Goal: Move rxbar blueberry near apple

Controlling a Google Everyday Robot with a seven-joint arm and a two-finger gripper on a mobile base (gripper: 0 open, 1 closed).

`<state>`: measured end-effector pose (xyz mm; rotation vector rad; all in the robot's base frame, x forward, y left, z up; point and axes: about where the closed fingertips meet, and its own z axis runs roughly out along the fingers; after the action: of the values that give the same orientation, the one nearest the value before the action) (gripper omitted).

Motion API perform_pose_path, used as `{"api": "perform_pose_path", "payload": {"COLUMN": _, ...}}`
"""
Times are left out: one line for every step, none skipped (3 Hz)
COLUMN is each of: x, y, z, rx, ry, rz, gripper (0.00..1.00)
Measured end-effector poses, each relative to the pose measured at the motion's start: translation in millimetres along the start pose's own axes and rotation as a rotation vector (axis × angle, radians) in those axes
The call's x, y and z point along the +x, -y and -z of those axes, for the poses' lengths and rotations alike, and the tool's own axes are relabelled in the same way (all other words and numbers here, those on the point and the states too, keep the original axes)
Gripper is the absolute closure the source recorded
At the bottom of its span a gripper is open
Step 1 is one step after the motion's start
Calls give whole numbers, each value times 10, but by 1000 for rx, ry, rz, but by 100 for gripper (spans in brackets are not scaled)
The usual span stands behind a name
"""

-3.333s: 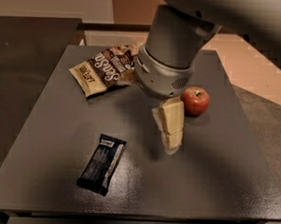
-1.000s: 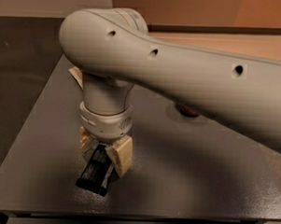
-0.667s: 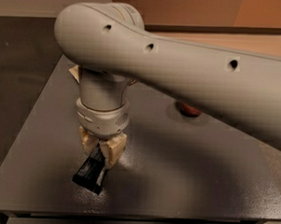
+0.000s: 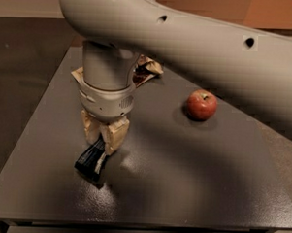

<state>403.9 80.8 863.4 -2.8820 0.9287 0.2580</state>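
Note:
The rxbar blueberry (image 4: 90, 162) is a dark flat bar, tilted, with its upper end between my gripper's cream fingers (image 4: 115, 135). My gripper (image 4: 102, 142) points down over the front left of the dark table (image 4: 192, 179) and is shut on the bar, which hangs with its lower end close to the table. The red apple (image 4: 202, 105) sits on the table to the right and farther back, well apart from the bar. My grey arm (image 4: 188, 47) spans the top of the view.
A brown-and-cream snack bag (image 4: 147, 70) lies at the back of the table, mostly hidden behind my wrist. The table's front edge runs well below the bar. Brown floor shows at the right.
My gripper has closed on the bar and tipped it up off the table. The arm has shifted, so the apple shows again at the right.

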Motion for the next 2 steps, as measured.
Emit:
{"api": "perform_pose_path", "payload": {"x": 113, "y": 182, "z": 252, "rx": 52, "ry": -10, "rz": -14, "gripper": 100}}
{"api": "perform_pose_path", "payload": {"x": 379, "y": 359, "z": 517, "rx": 107, "ry": -36, "rz": -40, "gripper": 100}}
